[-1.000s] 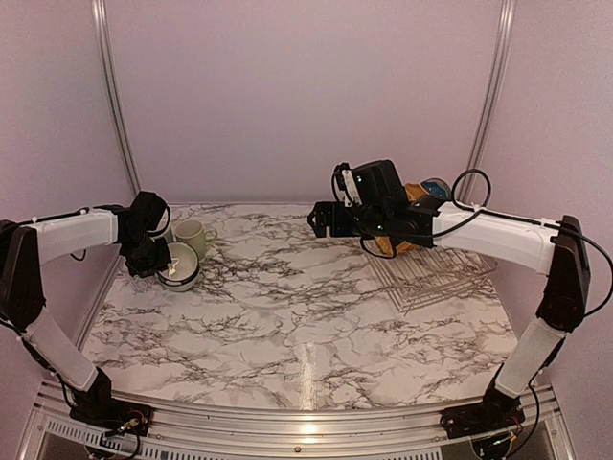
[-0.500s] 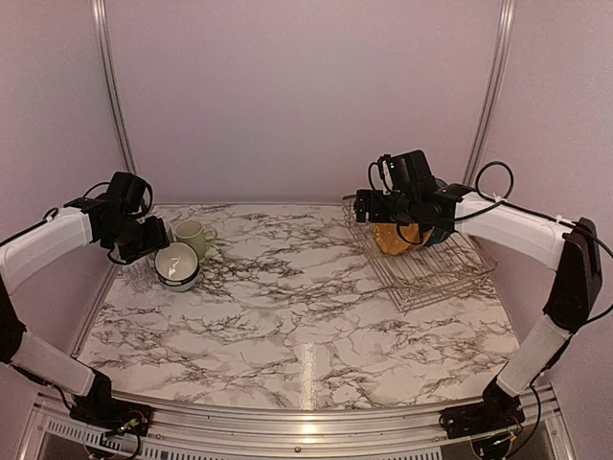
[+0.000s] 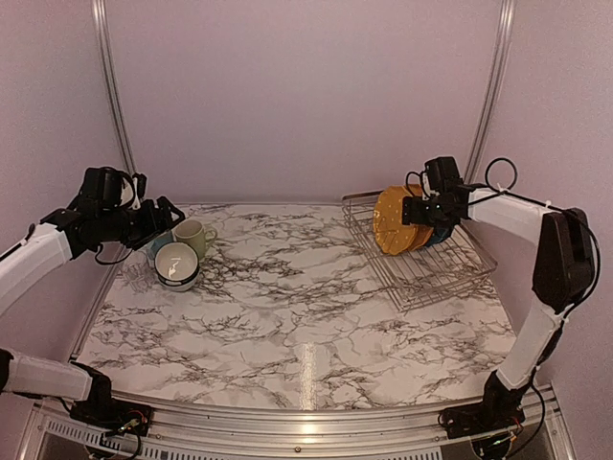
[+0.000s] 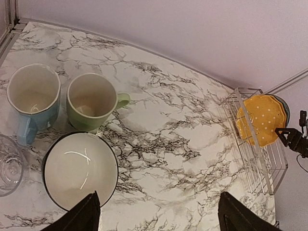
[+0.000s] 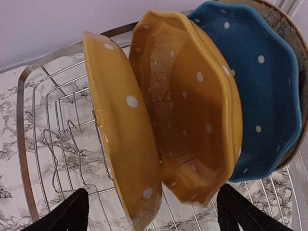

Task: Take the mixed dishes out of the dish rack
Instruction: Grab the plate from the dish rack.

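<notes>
Near side first: the left gripper [image 4: 159,197] is held above the left part of the table [image 3: 287,326], its fingers [image 4: 82,216] spread wide, nothing gripped. Below it the white bowl [image 4: 79,171] is seen upright on the marble, dark-rimmed. The clear glass [image 4: 7,166] is cut off by the frame edge, just beside the bowl on its left. Behind the bowl two mugs are stood upright side by side. The pale-green mug [image 4: 91,101] has its handle turned right and is just beside the bowl rim. The light-blue mug [image 4: 33,96] is left of it, handle turned toward the camera. Whether the mugs touch cannot be told.

Across the table, well apart from that group, the dish rack [image 3: 426,264] is set at the far right, skewed to the table edge. The right gripper [image 5: 154,190] is held at the rack's back end, close by the plates, fingers released and wide apart, nothing clamped. Contact with a plate cannot be confirmed. Four plates are stood on edge in the wire slots, all leaning the same way. Ordered from the wrist view's left: front mustard-yellow plate [image 5: 125,144], white-dotted; second mustard-yellow plate [image 5: 197,115], nested against the blue dotted plate [image 5: 262,91]; last, the cream branch-patterned plate [image 5: 291,38], only its rim shown behind the blue one.
</notes>
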### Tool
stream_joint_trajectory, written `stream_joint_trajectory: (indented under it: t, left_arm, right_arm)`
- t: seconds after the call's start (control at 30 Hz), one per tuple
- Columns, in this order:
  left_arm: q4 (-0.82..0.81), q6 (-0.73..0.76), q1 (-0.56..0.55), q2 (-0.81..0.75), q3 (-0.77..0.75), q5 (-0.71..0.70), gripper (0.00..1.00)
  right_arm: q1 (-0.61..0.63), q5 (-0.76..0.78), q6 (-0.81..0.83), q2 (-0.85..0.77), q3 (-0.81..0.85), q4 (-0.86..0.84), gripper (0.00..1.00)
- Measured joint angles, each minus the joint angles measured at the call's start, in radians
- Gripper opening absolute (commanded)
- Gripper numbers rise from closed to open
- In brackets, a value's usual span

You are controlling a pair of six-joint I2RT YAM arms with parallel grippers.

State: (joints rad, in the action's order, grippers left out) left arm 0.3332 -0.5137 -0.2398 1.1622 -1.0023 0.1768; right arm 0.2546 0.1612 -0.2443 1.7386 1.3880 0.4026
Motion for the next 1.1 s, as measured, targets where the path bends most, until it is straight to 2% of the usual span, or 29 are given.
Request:
stream_joint_trajectory:
  t: [0.43, 0.7, 0.87, 1.1]
  left_arm:
    - [-0.053, -0.004, -0.042, -0.002, 0.011, 0.086, 0.88]
    - [-0.053, -0.013, -0.053, -0.016, 0.011, 0.085, 0.88]
    - [-0.063, -0.021, -0.057, -0.017, 0.011, 0.085, 0.88]
    - [-0.086, -0.023, -0.080, 0.003, 0.010, 0.086, 0.88]
  right_arm:
    - [-0.014, -0.011, 0.025, 0.048, 0.068, 0.023, 0.77]
    - [-0.014, -0.006, 0.025, 0.047, 0.073, 0.029, 0.85]
    - [-0.005, -0.006, 0.029, 0.000, 0.053, 0.040, 0.86]
    - [-0.002, -0.037, 0.034, -0.047, 0.041, 0.017, 0.77]
